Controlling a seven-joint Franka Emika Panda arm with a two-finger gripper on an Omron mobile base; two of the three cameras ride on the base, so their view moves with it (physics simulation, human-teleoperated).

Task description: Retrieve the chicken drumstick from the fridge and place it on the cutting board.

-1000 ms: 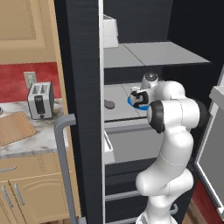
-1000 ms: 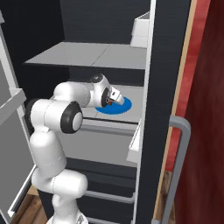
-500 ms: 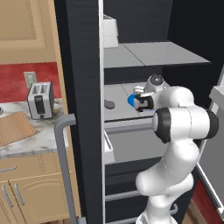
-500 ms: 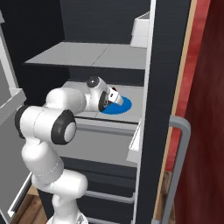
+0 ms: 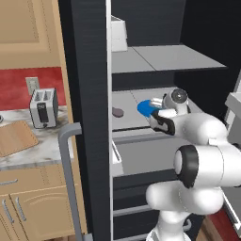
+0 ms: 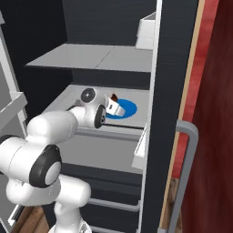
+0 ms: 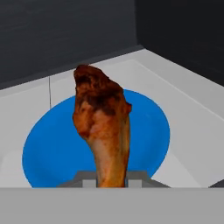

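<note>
Left base: claw point(image 5: 157, 113) inside fridge point(image 5: 89, 94), cutting board point(image 5: 16, 137) on tabletop | Right base: claw above blue plate point(image 6: 127, 109) | Hand: claw clamped on chicken drumstick point(image 7: 101, 127); thin-end grip might slip during withdrawal

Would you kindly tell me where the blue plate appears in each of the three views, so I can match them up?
Left base view: blue plate right of centre, on the fridge's middle shelf, partly behind the gripper.
Right base view: plate at centre, on that shelf, right of the gripper.
Hand view: plate across the middle, behind the drumstick held in the gripper.
Shared landmark: the grey shelf under the plate.
</note>
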